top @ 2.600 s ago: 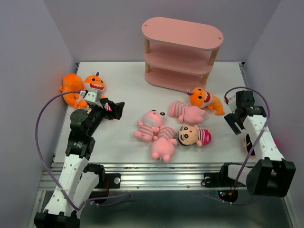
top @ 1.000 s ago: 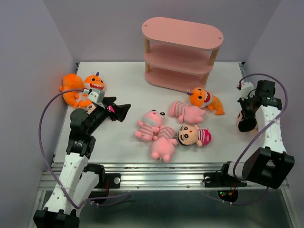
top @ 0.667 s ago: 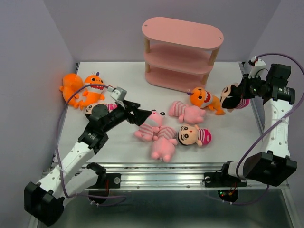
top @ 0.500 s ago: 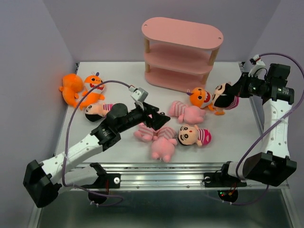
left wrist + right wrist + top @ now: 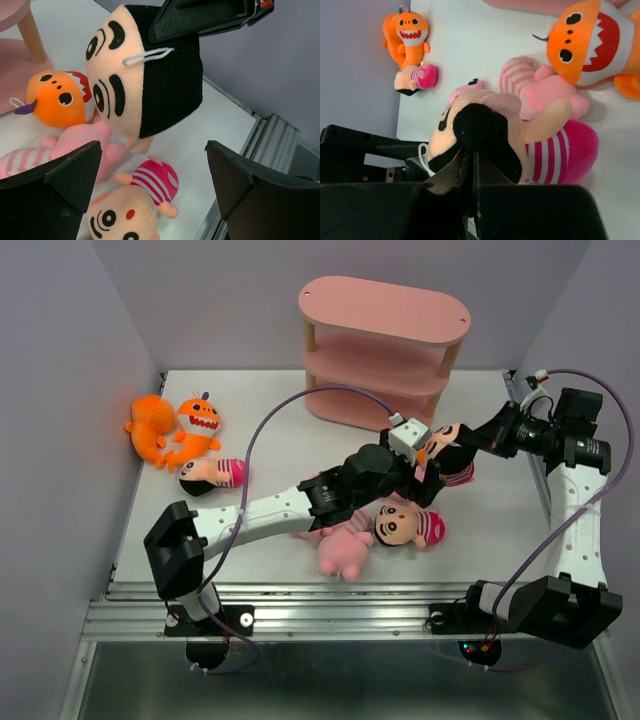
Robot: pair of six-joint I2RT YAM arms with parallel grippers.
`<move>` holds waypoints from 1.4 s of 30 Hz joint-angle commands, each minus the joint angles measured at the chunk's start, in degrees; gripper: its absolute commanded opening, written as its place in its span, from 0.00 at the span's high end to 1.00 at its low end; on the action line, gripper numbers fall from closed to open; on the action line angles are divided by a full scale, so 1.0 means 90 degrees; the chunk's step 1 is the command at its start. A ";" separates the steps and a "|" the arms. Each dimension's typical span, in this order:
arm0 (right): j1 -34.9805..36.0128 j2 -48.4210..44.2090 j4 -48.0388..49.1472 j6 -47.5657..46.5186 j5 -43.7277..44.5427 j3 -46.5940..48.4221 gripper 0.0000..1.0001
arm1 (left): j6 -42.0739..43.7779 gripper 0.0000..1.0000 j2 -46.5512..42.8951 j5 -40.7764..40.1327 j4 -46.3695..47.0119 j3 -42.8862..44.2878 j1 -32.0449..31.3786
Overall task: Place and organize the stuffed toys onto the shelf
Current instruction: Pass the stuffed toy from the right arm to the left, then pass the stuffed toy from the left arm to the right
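Black-haired doll (image 5: 145, 75) in magenta stripes hangs by its hair from the right gripper (image 5: 471, 160), whose jaws pinch the black tuft. It is clear of the worktop (image 5: 270, 420), in front of the shelf's (image 5: 383, 310) right end. The left gripper (image 5: 152, 147), spread wide and empty, has a finger on either side of the doll. An orange monster (image 5: 52, 97), pink pigs (image 5: 343, 550) and a second doll (image 5: 405, 525) lie in front of the shelf. Two more monsters (image 5: 198, 420) and a third doll (image 5: 210, 473) lie well left of it.

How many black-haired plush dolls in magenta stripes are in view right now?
3. One doll lies far left beside the orange plush monsters, one front centre, one is held by its hair in the right fingers. The left arm may hide more.
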 commanded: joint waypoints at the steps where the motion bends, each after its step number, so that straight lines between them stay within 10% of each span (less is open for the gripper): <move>1: 0.0044 -0.0246 0.0203 0.0326 -0.0591 -0.0095 0.99 | 0.0581 0.04 0.0320 -0.0696 -0.0267 0.0903 -0.0142; 8: 0.0044 -0.0412 0.0124 0.0287 -0.1168 -0.0339 0.99 | 0.0553 0.13 0.0838 -0.0892 -0.0365 0.1353 -0.0142; 14: 0.0044 -0.0617 0.0095 0.0083 -0.1462 -0.0427 0.99 | 0.0270 0.82 0.0898 -0.0922 -0.0493 0.1530 -0.0094; 17: 0.0044 -0.0686 0.0037 -0.0258 -0.1345 -0.0418 0.97 | 0.0113 0.87 0.0547 -0.0630 -0.0191 0.1023 0.0004; 22: 0.0044 -0.0647 -0.0304 -0.2188 -0.1383 -0.0340 0.48 | -0.0628 0.96 -0.0215 0.0961 0.0747 -0.0439 0.0774; 25: 0.0044 -0.0393 -0.1377 -0.4123 -0.1754 -0.0068 0.00 | -0.0795 1.00 -0.0926 0.1547 0.0924 -0.1134 0.1195; 35: 0.0103 -0.0694 -0.3518 -0.9414 -0.2633 -0.0659 0.00 | -0.0327 1.00 -0.2734 0.4505 0.0573 -0.2289 0.2639; 42: 0.0774 -0.0823 -0.3518 -0.9431 -0.2926 -0.0886 0.00 | 0.0054 1.00 -0.2638 0.6031 0.0094 -0.2045 0.2895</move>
